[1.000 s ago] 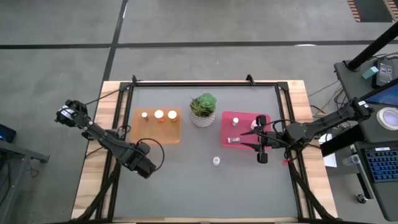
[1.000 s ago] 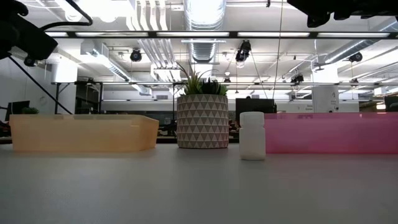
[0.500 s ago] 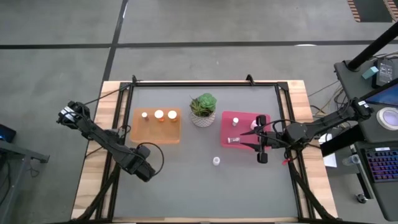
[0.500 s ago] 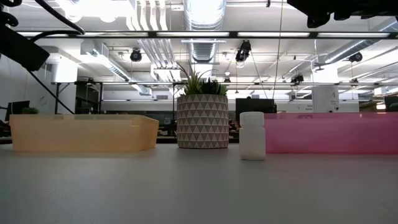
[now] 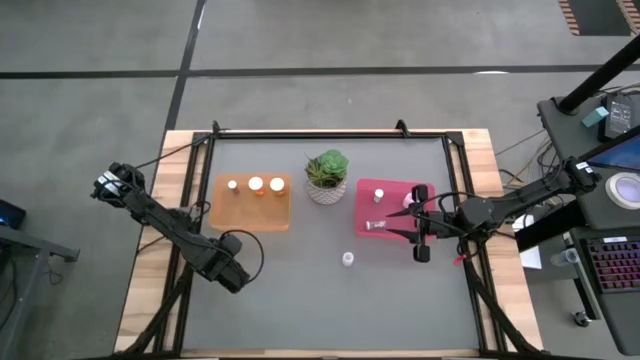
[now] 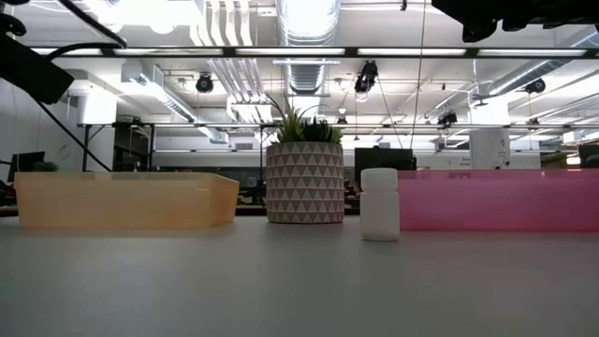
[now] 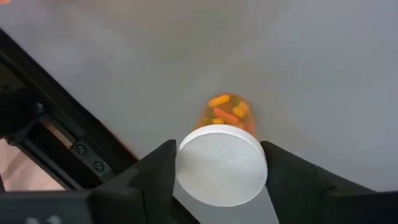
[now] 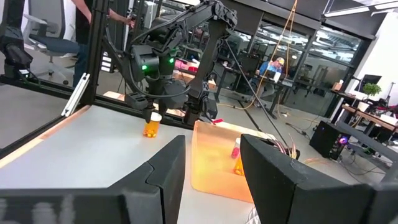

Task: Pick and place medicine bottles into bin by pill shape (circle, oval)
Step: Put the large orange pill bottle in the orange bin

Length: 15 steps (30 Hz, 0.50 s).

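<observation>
My left gripper (image 5: 228, 271) is near the table's left front and is shut on a medicine bottle (image 7: 227, 115) with a white cap and a pale orange body holding oval capsules. My right gripper (image 5: 419, 235) is open and empty over the right edge of the pink-red tray (image 5: 362, 188). That tray holds a few small bottles. The orange tray (image 5: 250, 213) holds three bottles standing in a row along its far side. One slim white bottle (image 5: 347, 259) stands on its base on the table in front of the pink-red tray and also shows in the low view (image 6: 379, 204). My left gripper pinches the bottle's white cap by its rim (image 7: 184, 167) between its two fingers, one on each side. The fingers come from above, pointing down. The bottle stands upright below them, and its orange body (image 8: 151, 128) looks to be on the table.
A green plant in a white patterned pot (image 5: 327, 177) stands between the two trays at the far middle. Black frame rails (image 5: 206, 150) run along the table's edges. Open grey table lies in front of the trays.
My left gripper has shifted a little toward the table's left and near edges and has just closed on the bottle's cap. My right gripper has kept still.
</observation>
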Motion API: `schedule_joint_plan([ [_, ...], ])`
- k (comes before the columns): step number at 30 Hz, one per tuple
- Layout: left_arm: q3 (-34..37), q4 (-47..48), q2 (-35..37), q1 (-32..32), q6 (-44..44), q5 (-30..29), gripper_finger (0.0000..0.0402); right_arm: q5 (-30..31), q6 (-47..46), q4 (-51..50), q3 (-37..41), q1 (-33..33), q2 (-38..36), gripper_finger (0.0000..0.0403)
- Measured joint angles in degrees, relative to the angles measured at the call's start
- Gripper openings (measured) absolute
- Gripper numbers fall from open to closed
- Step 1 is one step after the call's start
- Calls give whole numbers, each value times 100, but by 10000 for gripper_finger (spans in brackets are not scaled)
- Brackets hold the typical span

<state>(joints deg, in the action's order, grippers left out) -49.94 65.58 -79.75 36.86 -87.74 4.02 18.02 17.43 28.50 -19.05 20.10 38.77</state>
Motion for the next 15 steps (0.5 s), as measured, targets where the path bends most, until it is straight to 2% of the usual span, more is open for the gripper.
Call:
schedule_joint_plan([
  [4, -338, -6, 0, -49, 267, 6, 190, 0, 1, -7, 0, 0, -1, 146],
  [8, -848, -6, 2, -278, 639, -60, 199, 0, 11, -5, 0, -2, -1, 146],
  [15, -1697, 0, 4, -1175, 1794, -925, 202, 2, 103, 4, 0, -50, -1, 146],
])
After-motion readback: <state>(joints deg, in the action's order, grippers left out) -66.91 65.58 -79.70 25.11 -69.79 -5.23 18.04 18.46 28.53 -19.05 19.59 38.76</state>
